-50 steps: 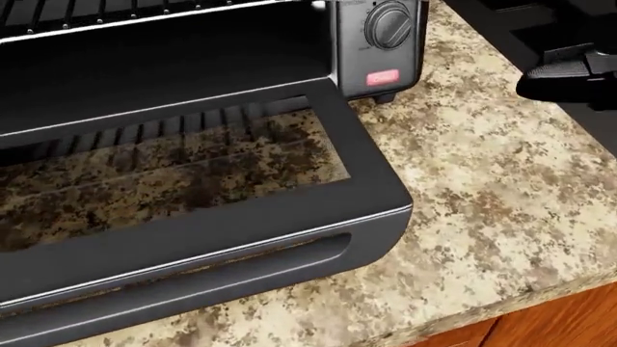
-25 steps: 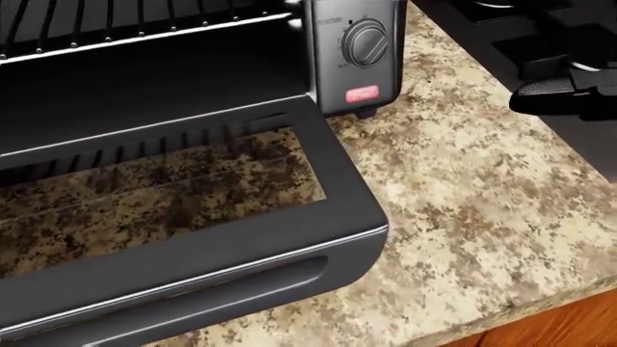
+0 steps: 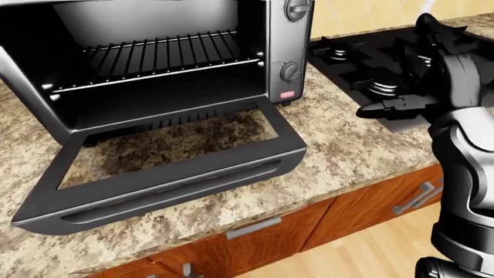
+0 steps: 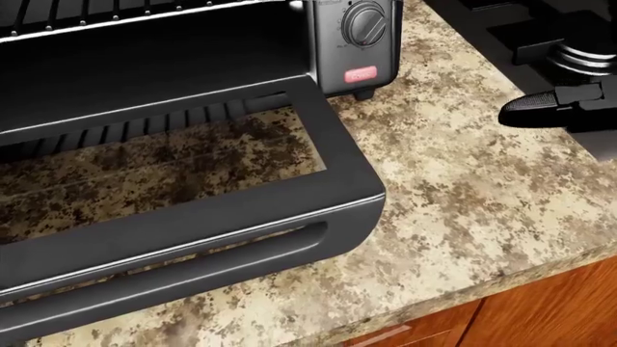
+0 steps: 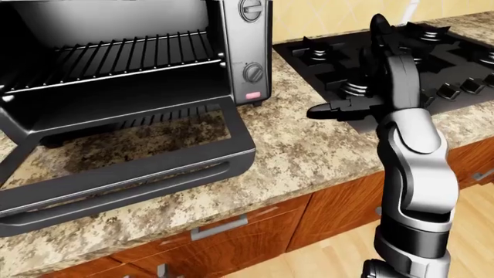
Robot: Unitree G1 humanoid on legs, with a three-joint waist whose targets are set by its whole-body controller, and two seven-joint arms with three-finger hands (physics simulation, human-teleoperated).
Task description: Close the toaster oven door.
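Observation:
The toaster oven (image 3: 154, 58) stands on the granite counter at the left of the left-eye view. Its door (image 3: 174, 174) lies fully open, flat and level over the counter, with the glass pane facing up and the handle (image 3: 169, 196) along its near edge. The wire rack (image 3: 154, 55) shows inside. My right hand (image 3: 378, 108) hovers to the right of the door, over the cooktop's left edge, with its fingers stretched out toward the oven, open and empty. It also shows in the head view (image 4: 540, 108). It is apart from the door. My left hand is not in view.
A black gas cooktop (image 5: 401, 52) with burners and knobs lies on the counter (image 4: 463, 210) right of the oven. Wooden cabinet drawers with metal handles (image 5: 218, 227) run below the counter edge. Wood floor shows at the bottom right.
The head view has shifted slightly, so the camera moved. My right hand has crept a little down and left toward the door's right corner. The door stays open.

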